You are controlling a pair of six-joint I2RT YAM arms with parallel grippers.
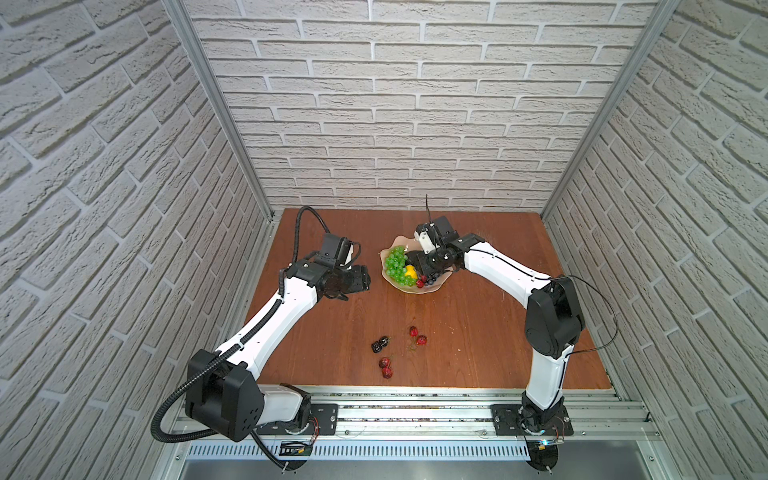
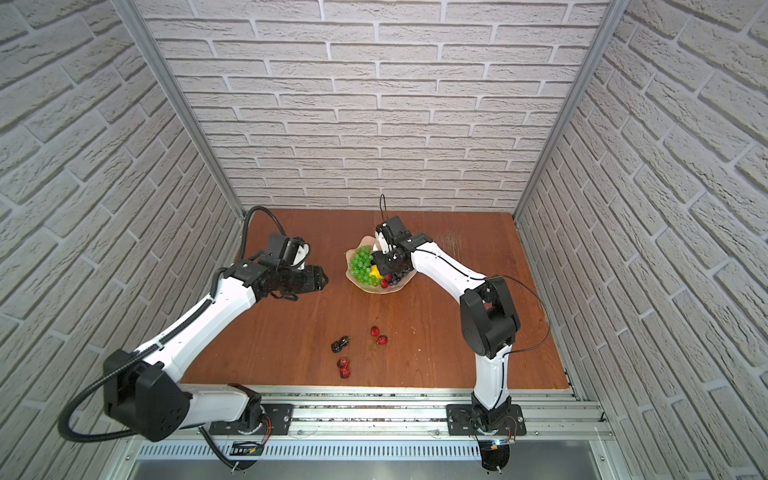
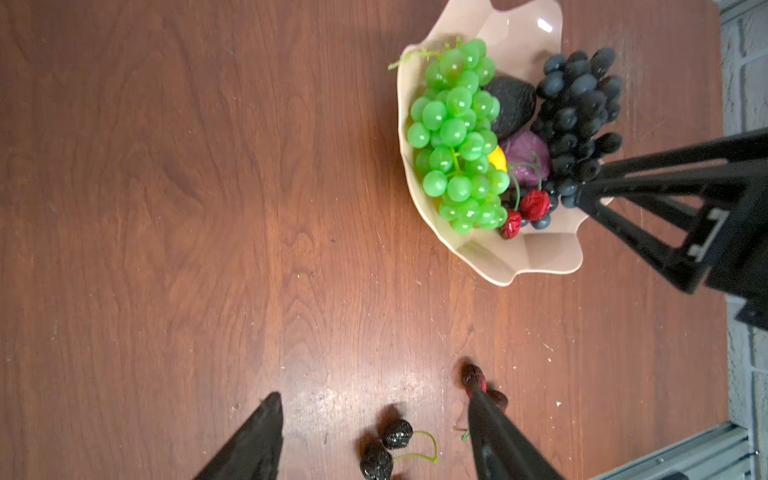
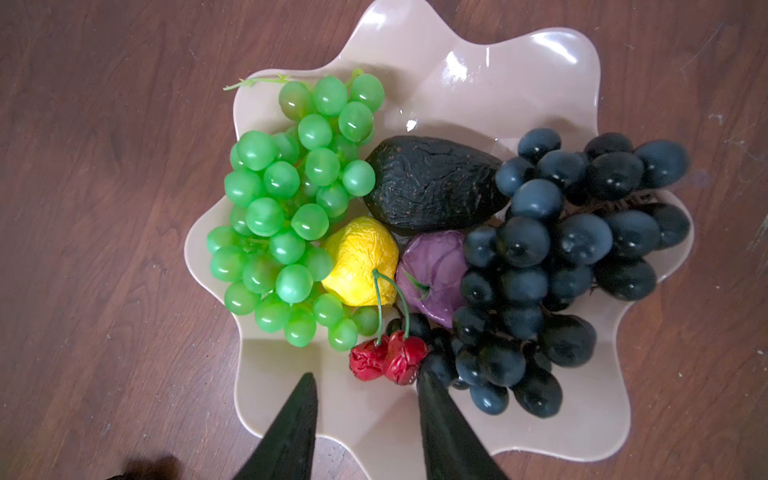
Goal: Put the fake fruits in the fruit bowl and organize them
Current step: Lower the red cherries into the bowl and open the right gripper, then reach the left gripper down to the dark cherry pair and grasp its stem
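While your left tool (image 3: 372,390) hung unclenched and empty at nine o'clock of the fruit bowl (image 1: 411,291), black berries (image 1: 380,345) and red cherries (image 1: 422,340) lay on the desk (image 1: 478,332) at its six o'clock. They looked light and soft, best pinched by their stems (image 3: 435,446). Your right tool (image 4: 366,372) stood released above the bowl.

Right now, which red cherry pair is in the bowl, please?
The red cherry pair beside the dark blue grapes in the pale pink scalloped bowl; the other red pairs lie on the wooden table.
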